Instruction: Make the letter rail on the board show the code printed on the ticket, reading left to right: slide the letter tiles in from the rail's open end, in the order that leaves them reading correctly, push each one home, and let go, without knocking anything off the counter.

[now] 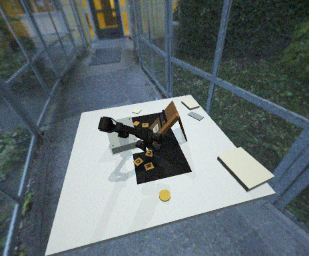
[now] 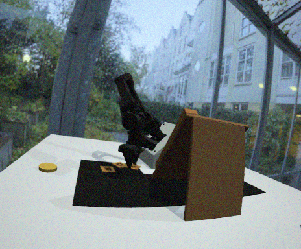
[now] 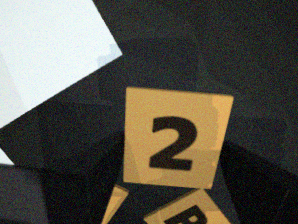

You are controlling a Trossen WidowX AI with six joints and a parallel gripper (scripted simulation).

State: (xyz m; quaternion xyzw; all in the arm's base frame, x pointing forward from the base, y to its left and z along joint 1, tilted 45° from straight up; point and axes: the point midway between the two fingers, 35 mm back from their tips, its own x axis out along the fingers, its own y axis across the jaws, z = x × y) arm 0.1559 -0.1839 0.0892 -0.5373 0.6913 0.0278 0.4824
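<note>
the counter [image 1: 94, 200] looked like smooth, matt white laminate. the mat [image 1: 170, 163] near its middle was matt black, flat like felt or rubber. the board [image 2: 211, 168] looked like brown wood or fibreboard with a faintly grainy, dull face. the tile marked 2 [image 3: 177, 137] was matt orange-tan, like card or plastic, with flat black print. the arm [image 2: 135, 120] was dull black plastic or painted metal. the disc [image 1: 164, 195] by the near edge was plain matt yellow.
</note>
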